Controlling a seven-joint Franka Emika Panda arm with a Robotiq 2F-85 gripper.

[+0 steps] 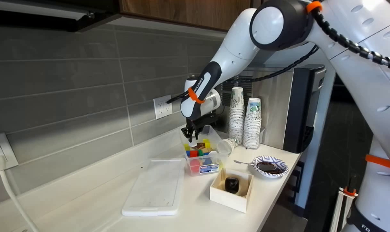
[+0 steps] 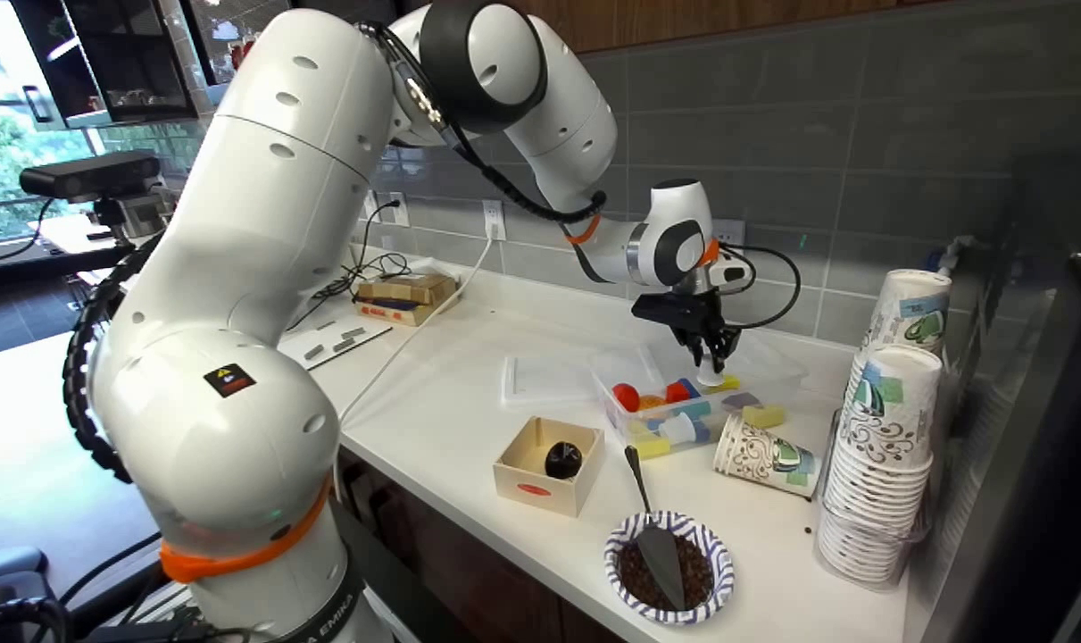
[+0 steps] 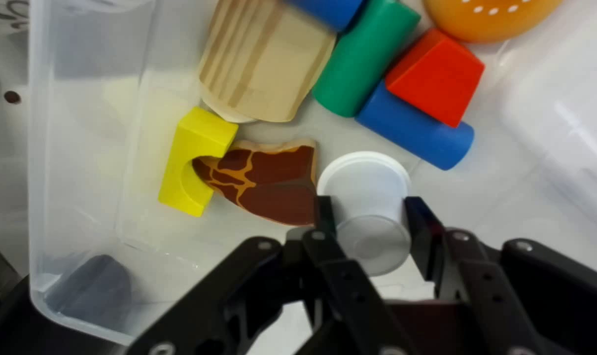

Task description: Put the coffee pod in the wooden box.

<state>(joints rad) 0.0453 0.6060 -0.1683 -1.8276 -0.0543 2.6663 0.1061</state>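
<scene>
The white coffee pod [image 3: 369, 190] is between my two black fingertips in the wrist view, its round flat end toward the camera. My gripper [image 3: 369, 217] is shut on its sides. In both exterior views the gripper [image 1: 193, 137] [image 2: 708, 359] points down into the clear tub, with the pod [image 1: 193, 142] [image 2: 706, 375] at its tips. I cannot tell whether the pod touches anything below. The pale wooden box [image 1: 227, 197] [image 2: 536, 489] stands on the counter in front of the tub, away from the gripper. A black object [image 1: 232, 185] [image 2: 562, 460] lies inside it.
The clear tub [image 1: 198, 170] [image 3: 88, 148] holds coloured blocks and toy food, and another white pod [image 2: 679, 429]. A white lid [image 1: 156, 187] lies beside it. A patterned bowl [image 1: 270, 174], a tipped cup [image 2: 768, 457] and tall cup stacks [image 1: 252, 125] stand near. The tiled wall is behind.
</scene>
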